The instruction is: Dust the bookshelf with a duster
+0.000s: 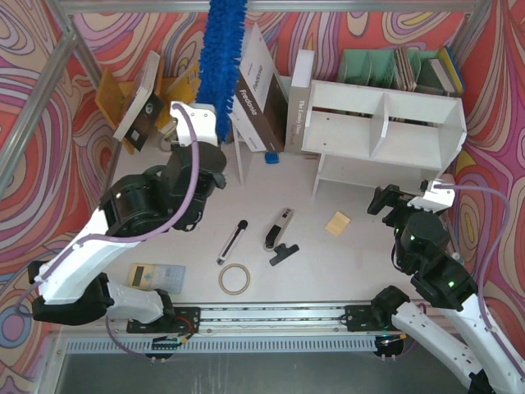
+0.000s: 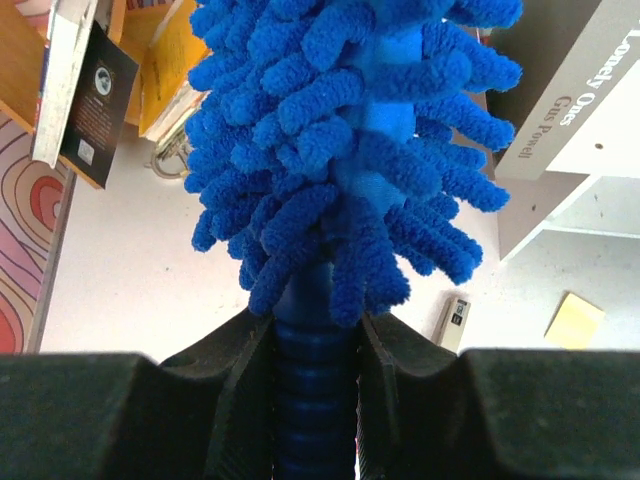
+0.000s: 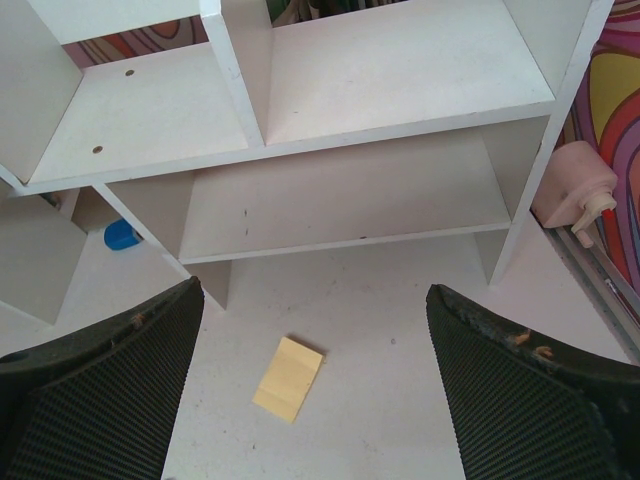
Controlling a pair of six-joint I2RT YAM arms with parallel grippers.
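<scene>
The left gripper (image 2: 315, 340) is clamping tight on the slim ribbed blue handle of the long bright blue fluffy microfibre duster (image 1: 221, 66). It is holding the duster upright above the far middle of the white desk (image 1: 344, 263), with the shaggy strands (image 2: 340, 150) fanning out just past the fingers. The duster is hanging well apart from the wide white two-tier board bookshelf (image 1: 385, 123), which is sitting toward the far right corner of the desk. Dark-spined books (image 1: 254, 90) are leaning between the two.

The right gripper (image 1: 392, 203) is hovering wide open and gripping nothing, near the front of the bookshelf's lower tier (image 3: 350, 210). A small pale yellow square notepad (image 3: 289, 378) is lying flat on the desk to the left of its fingers, in front of the shelf. A small blue cap (image 3: 122, 235) is resting on the desk beside the shelf's left end. A black-and-silver handheld tool (image 1: 277, 228) and a thin wooden ring (image 1: 235, 279) are lying toward the near edge.
</scene>
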